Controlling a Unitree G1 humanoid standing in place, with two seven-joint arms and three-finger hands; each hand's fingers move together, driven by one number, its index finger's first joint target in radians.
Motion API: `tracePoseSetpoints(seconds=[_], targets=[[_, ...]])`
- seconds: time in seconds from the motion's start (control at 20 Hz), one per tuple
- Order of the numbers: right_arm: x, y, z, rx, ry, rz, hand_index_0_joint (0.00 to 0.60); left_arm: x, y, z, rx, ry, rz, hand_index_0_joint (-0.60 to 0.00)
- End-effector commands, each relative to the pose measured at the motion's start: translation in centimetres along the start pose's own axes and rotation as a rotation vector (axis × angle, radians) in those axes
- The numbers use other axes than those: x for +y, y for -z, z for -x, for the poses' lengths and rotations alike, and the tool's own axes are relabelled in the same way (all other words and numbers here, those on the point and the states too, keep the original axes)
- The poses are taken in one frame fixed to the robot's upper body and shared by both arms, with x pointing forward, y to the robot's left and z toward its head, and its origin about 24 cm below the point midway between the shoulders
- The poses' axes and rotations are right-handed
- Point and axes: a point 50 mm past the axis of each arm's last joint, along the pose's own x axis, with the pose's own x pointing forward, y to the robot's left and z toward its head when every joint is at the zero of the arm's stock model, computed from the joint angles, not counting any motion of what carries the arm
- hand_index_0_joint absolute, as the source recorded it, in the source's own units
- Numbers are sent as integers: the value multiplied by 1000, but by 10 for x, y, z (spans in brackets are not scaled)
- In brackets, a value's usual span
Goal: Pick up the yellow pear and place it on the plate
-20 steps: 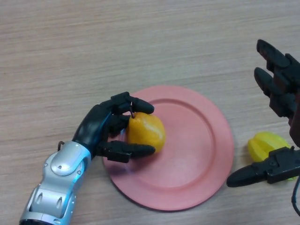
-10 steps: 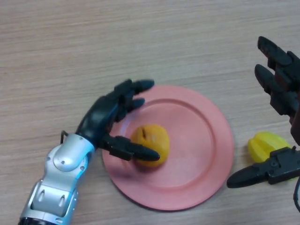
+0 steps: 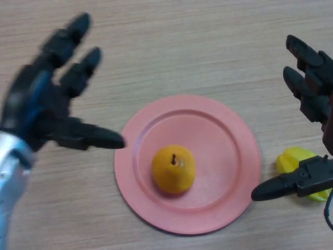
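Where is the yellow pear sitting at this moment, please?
In the head view the yellow pear sits stem up on the pink plate, slightly left of its centre, free of the open left hand to its left.

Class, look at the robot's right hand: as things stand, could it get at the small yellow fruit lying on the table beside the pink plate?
Probably yes. The right hand is open, its thumb held well above the small yellow fruit, which sits on the wooden table just off the round pink plate. Nothing else blocks it.
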Motion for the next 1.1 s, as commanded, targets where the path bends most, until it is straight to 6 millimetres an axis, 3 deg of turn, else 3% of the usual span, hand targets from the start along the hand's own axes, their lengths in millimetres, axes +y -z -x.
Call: tracePoseSetpoints(seconds=[0.05,0.4,0.8,1.1], targets=[[-12,-24,3,-165,57,36,0,15,-33,15,-146,-36,-106,0],[-4,-28,-1,-187,3,-34,0,24,-45,49,-191,-163,-156,0],[0,-25,-12,-234,-4,14,0,20,-54,41,-250,-208,-212,0],[-2,-23,-9,-235,-19,41,0,14,-54,34,-263,-206,-271,0]])
